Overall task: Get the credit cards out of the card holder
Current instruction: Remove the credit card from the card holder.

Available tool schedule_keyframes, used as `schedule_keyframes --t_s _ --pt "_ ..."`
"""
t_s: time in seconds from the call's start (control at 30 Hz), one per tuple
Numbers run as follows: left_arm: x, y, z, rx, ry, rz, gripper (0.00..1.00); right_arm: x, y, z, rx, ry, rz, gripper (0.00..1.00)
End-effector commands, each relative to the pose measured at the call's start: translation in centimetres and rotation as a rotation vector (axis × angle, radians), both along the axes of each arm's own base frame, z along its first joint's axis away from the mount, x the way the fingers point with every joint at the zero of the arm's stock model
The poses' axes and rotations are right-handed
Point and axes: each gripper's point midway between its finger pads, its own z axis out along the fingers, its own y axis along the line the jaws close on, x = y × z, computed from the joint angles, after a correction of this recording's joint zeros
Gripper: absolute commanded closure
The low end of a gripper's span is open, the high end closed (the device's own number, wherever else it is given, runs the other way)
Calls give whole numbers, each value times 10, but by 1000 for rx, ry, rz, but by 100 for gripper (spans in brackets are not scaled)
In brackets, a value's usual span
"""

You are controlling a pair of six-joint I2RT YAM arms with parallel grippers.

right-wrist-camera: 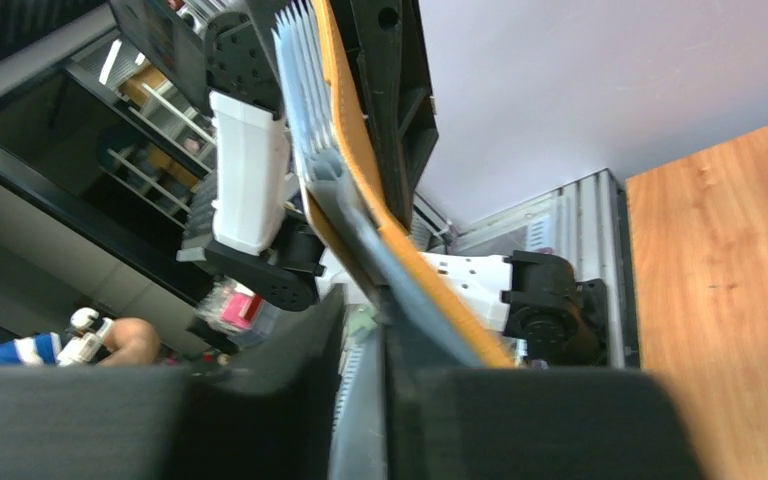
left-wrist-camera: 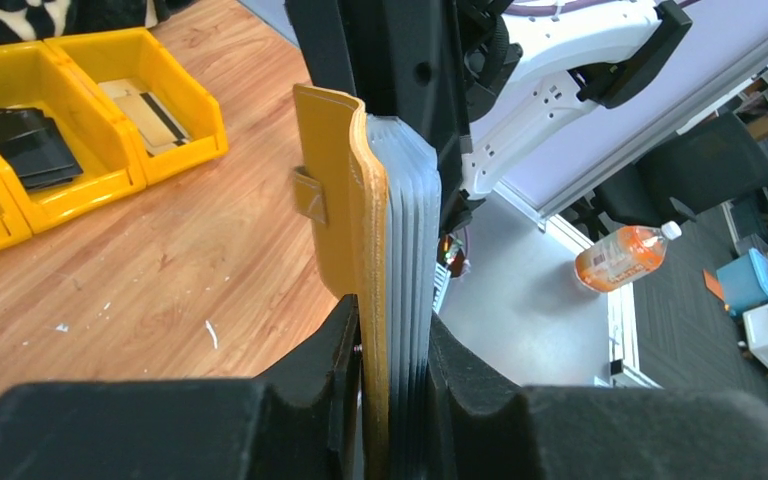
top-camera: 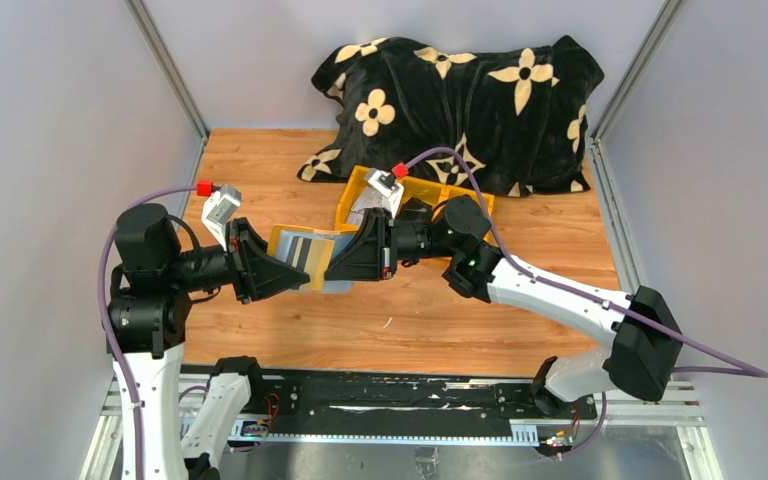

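The card holder (top-camera: 305, 255) is a mustard-yellow wallet held up above the table between both arms. My left gripper (top-camera: 295, 268) is shut on its left end. In the left wrist view the yellow cover (left-wrist-camera: 335, 200) and the stack of grey sleeves (left-wrist-camera: 410, 220) are pinched between the left gripper (left-wrist-camera: 392, 320) fingers. My right gripper (top-camera: 338, 262) meets the holder's right edge. In the right wrist view the right gripper (right-wrist-camera: 365, 300) jaws are nearly together around a thin pale grey leaf (right-wrist-camera: 360, 420) below the yellow cover (right-wrist-camera: 360, 170). Whether that leaf is a sleeve or one of the credit cards is unclear.
A yellow three-compartment bin (top-camera: 355, 190) stands behind the grippers. In the left wrist view the bin (left-wrist-camera: 110, 95) holds a black pouch (left-wrist-camera: 30, 145) and a pale card with a dark stripe (left-wrist-camera: 150, 110). A black flower-patterned cloth (top-camera: 460, 100) lies at the back.
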Motion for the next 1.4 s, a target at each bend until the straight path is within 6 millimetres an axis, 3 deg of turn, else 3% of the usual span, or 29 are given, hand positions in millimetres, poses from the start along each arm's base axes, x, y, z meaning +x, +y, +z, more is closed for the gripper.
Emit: schedule_keyframes --t_s 0.0,0.1,0.33,0.43,0.6,0.7,0.97,1.23,1.37 --pt "-13 -3 10 -19 1 -45 80 -7 -6 18 60 -46 4 69" --pt "-10 -2 7 -9 -3 -19 85 -8 -5 26 89 -44 9 53" --pt "-8 -1 7 -3 -3 2 88 -9 5 35 104 -40 34 52" --pt "-10 -1 8 -4 -9 -1 88 -7 9 35 107 -33 39 61" --pt "-13 -2 14 -6 -20 -2 88 -7 9 32 109 -24 48 89" --pt "-14 -2 18 -7 -28 0 87 -9 6 28 104 -30 40 100" --pt "-10 -1 22 -5 -27 14 87 -3 -8 6 61 -25 -13 100" --pt "-8 -1 26 -4 -29 25 87 1 -20 0 43 -38 -41 100" --pt "-7 0 27 2 -44 37 90 11 -34 -14 11 -19 -73 100"
